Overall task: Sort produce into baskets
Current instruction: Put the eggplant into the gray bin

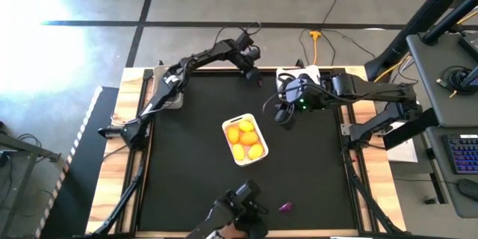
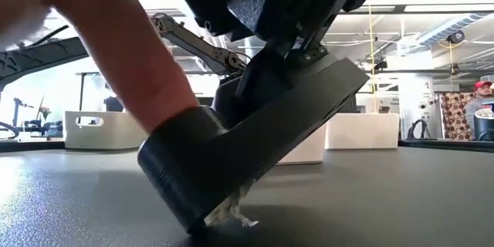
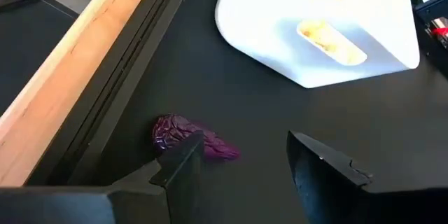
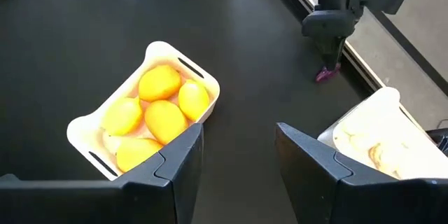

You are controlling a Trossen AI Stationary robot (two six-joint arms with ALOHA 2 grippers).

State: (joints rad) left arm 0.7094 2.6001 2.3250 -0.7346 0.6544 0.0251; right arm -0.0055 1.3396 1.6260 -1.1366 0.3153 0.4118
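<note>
A purple vegetable (image 3: 192, 140) lies at the table's 12 o'clock edge, just beside the wooden rail (image 3: 70, 63). The left gripper (image 3: 245, 138) stands over it, fingers apart and empty, one finger partly hiding it. A white basket (image 3: 280, 42) sits near at 1 o'clock. The right gripper (image 4: 238, 129), likewise parted and empty, hovers between it and the central fruit basket (image 4: 157, 47) — a second purple piece (image 1: 285, 207) lies at 6.

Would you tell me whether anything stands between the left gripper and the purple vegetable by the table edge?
Nothing visible does: the purple vegetable lies right at the open left gripper, beside one fingertip.
</note>
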